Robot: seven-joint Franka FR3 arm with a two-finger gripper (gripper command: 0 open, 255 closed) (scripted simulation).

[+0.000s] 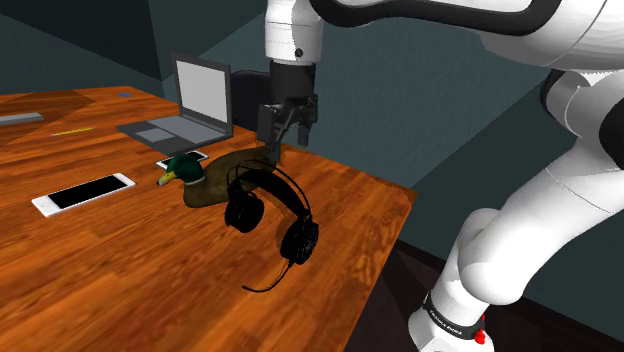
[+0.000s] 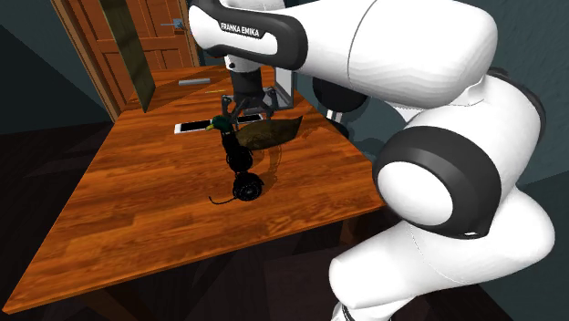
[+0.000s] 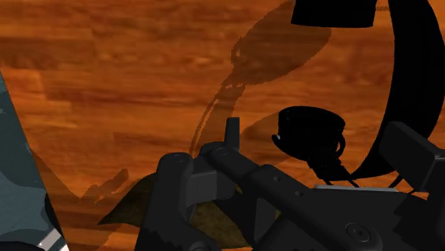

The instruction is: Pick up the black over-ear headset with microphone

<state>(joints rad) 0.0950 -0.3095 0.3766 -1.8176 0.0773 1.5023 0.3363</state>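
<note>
Wood tbl [image 1: 120,262] — headset [image 1: 244,213] upright, band up

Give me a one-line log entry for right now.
gripper over duck beside black headset | headset beside duck decoy on wooden table | grasp unconfirmed

On the table [image 1: 120,275], the headset [image 1: 244,213] stands beside the duck [image 1: 205,180].

a home study, by its wooden desk [image 1: 100,275] with open laptop [image 1: 190,105], phone [image 1: 85,193] and panelled door [image 2: 173,50].
</note>
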